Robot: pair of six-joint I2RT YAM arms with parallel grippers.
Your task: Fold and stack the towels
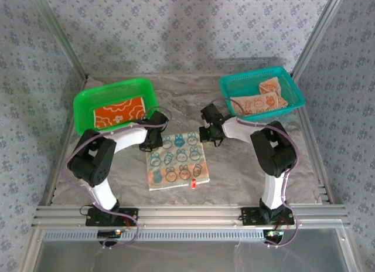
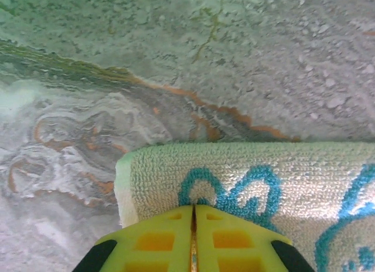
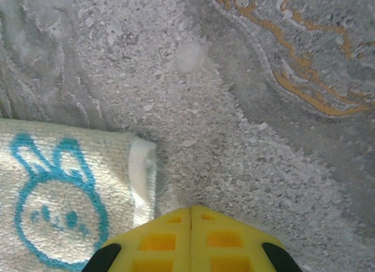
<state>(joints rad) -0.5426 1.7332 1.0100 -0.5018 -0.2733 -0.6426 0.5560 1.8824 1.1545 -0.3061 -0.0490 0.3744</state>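
Observation:
A white towel with bunny faces (image 1: 177,160) lies flat in the middle of the table. My left gripper (image 1: 152,142) is at its far left corner. In the left wrist view its yellow fingers (image 2: 194,206) are pressed together, tips over the towel (image 2: 263,166) just inside the corner. My right gripper (image 1: 206,135) is at the far right corner. It is shut (image 3: 191,208), with its tips over bare table beside the towel's white edge (image 3: 58,196). An orange flowered towel (image 1: 119,114) lies in the green basket. Peach towels (image 1: 263,99) lie in the teal basket.
The green mesh basket (image 1: 111,87) stands at the back left and the teal mesh basket (image 1: 258,75) at the back right. The marbled tabletop (image 1: 234,166) has metal frame rails along its sides and front. A small red tag (image 1: 193,183) sits at the towel's near right corner.

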